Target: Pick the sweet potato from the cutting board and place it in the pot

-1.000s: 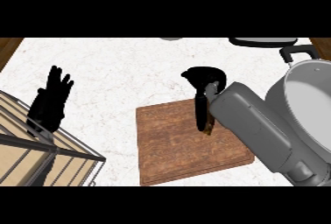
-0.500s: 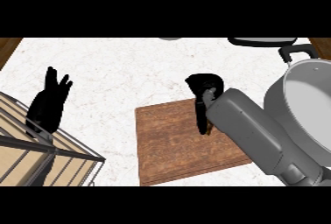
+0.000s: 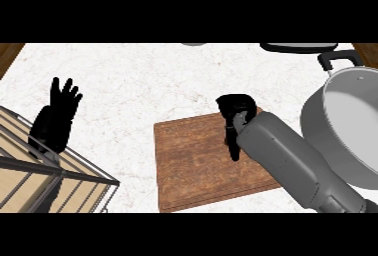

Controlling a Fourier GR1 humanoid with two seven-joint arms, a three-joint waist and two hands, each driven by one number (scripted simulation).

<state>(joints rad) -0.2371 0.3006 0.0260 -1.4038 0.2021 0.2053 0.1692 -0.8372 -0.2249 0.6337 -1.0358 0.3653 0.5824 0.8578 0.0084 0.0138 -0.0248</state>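
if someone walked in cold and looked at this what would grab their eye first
Probably the right robot hand, its black fingers curled at the far edge of the brown wooden cutting board in the middle of the white marbled counter; whether it holds anything cannot be seen. Next, the large grey metal pot at the right edge. At the left, the left robot hand rests open, fingers up.
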